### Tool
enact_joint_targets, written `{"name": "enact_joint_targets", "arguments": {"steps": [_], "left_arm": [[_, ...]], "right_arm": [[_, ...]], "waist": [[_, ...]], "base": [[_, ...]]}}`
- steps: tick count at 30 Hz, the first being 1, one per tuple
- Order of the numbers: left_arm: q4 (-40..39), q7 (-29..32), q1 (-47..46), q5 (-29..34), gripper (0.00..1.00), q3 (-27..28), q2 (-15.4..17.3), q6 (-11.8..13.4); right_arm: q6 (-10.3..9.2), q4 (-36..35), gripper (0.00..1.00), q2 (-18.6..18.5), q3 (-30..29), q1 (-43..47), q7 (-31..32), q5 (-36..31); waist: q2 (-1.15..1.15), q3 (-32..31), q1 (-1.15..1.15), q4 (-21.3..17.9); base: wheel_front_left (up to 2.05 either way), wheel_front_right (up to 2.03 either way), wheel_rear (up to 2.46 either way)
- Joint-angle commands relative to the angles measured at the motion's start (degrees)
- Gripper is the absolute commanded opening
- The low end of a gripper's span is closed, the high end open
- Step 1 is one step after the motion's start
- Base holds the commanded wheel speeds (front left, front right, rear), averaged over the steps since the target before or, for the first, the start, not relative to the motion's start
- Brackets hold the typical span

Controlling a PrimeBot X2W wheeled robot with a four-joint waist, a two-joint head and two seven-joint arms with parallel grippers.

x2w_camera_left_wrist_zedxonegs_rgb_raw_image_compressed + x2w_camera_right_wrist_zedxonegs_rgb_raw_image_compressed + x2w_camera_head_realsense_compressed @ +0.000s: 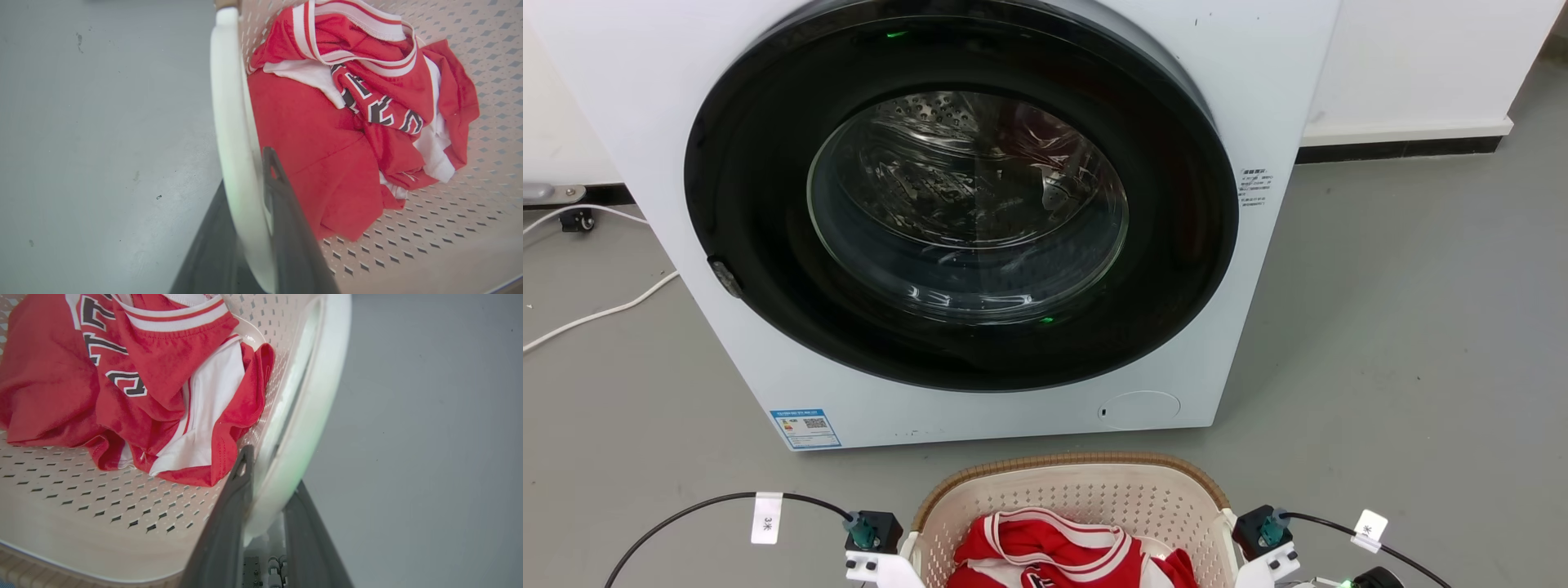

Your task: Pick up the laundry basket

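Left of laundry basket: black camera block, teal plug, white screwed bracket, black cable, white tag "3*". Right of it: matching block. Fingers dark grey, tapered.

laundry basket: cream-white, small diamond perforations all over
rim: brown, woven look
handle: plain white
garment: red, white-striped trim, black lettering edged white
washer: white body, black door ring
floor: grey, faintly specked
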Motion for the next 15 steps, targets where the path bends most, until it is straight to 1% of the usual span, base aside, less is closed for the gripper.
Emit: {"name": "enact_joint_targets", "arguments": {"steps": [1, 15], "left_arm": [[-0.58, -0.7, -0.7, -0.26, 0.0, -0.31, -0.37, -0.71], [-0.55, -0.68, -0.73, -1.41, 0.0, -1.48, -0.41, -0.71]], "right_arm": [[0.2, -0.22, 0.0, 0.24, 0.47, -0.16, -0.25, 0.06], [0.2, -0.17, 0.0, 0.18, 1.41, -0.11, -0.09, 0.98]], "waist": [[0.0, -0.01, 0.0, 0.02], [0.0, 0.0, 0.0, 0.06]], "base": [[0.0, 0.0, 0.0], [0.0, 0.0, 0.0]]}}
